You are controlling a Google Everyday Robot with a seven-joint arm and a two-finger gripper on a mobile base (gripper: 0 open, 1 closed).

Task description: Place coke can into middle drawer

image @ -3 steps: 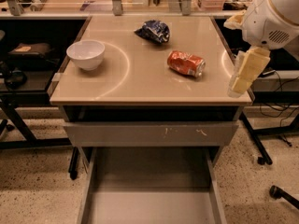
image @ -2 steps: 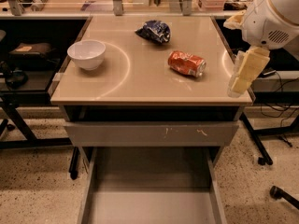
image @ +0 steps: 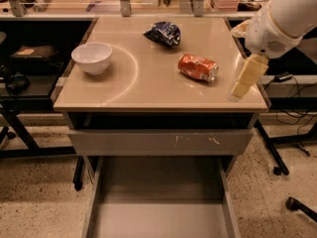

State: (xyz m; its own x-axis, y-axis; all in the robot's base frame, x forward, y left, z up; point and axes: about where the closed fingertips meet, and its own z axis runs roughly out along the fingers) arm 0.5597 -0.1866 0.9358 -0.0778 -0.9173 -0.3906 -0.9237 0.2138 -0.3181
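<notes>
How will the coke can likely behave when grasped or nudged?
The coke can lies on its side on the table, so a nudge would probably roll it. It looks light, and its thin metal may dent under a squeeze. The gripper hangs at the table's edge, not touching it.

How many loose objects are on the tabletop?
3. A white bowl at left, a dark blue snack bag at the back, the coke can on its side right of centre. None looks hidden. The gripper hangs by the table's right front corner, apart from the can.
</notes>
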